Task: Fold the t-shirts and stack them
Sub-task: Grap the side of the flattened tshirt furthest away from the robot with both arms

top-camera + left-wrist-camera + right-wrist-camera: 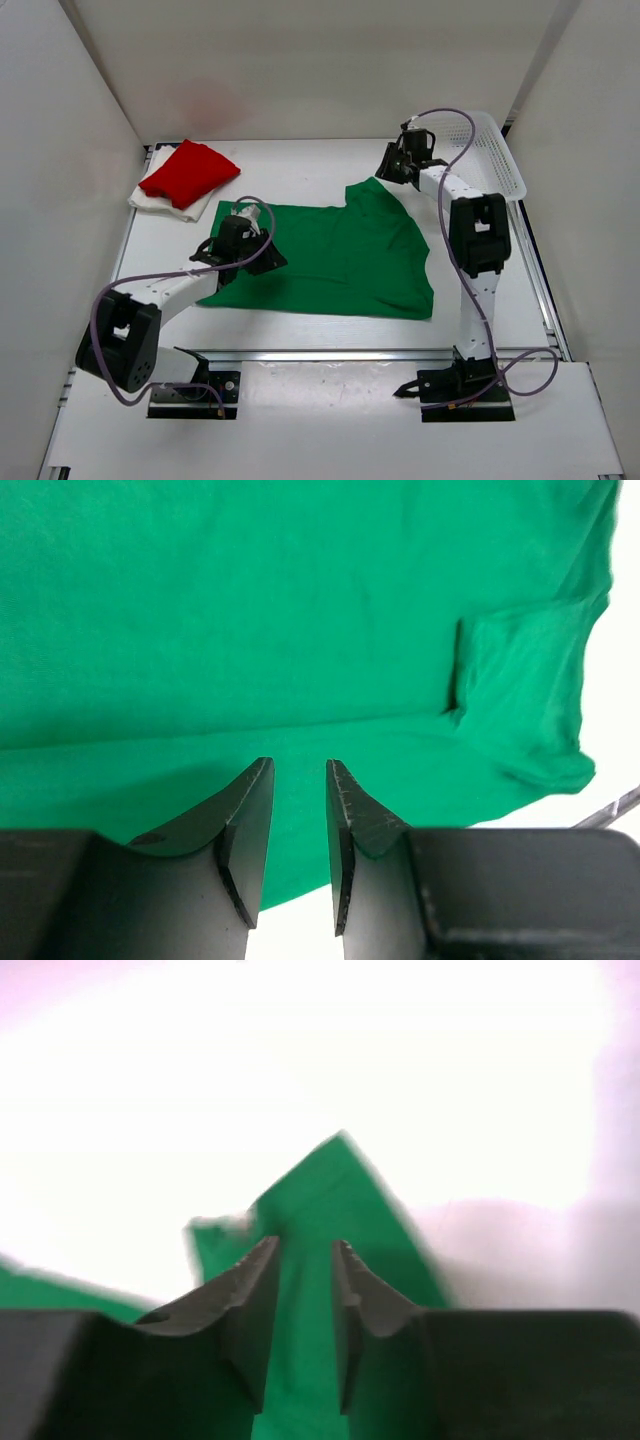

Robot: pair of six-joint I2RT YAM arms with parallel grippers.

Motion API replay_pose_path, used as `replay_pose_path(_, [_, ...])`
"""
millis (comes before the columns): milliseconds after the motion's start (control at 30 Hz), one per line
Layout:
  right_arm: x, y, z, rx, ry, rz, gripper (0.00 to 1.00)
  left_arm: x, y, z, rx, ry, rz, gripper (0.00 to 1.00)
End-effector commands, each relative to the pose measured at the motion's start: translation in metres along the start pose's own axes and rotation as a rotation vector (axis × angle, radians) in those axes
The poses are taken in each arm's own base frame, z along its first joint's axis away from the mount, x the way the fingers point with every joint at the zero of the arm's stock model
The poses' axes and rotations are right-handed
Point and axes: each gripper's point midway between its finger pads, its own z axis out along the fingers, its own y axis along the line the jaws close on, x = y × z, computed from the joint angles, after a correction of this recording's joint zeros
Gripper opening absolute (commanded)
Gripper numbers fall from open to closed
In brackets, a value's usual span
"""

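Three t-shirts: one green t-shirt (340,260) lying between the two claws, and one red t-shirt (190,170) on top of one white t-shirt (146,199), both beyond the left claw (252,215). One white mesh basket (500,150) sits just beside the right claw (392,168). Two arms: one left arm (170,287) and one right arm (478,235).

Green t-shirt (340,255) partly folded; red t-shirt (190,170) folded atop white t-shirt (146,200), far-left
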Motion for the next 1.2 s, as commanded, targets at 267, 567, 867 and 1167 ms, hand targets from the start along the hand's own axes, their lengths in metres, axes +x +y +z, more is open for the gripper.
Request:
replay_pose_path(267, [-0.037,-0.011,0.082,0.042,0.087,-0.141,0.42,0.03,0.006,0.004,-0.018,0.136,0.001,0.38])
replay_pose_path(567, [0.009,-0.007,0.086,0.05,0.227,-0.17,0.37,-0.024,0.021,0.02,-0.078,0.064,-0.001,0.37])
replay_pose_path(867, [0.012,-0.013,0.077,0.101,0.247,-0.168,0.32,-0.047,0.03,0.017,-0.109,-0.014,-0.05,0.37])
replay_pose_path(1167, [-0.033,-0.023,0.056,0.144,0.152,-0.143,0.05,-0.14,0.06,0.025,-0.252,-0.195,-0.121,0.41])
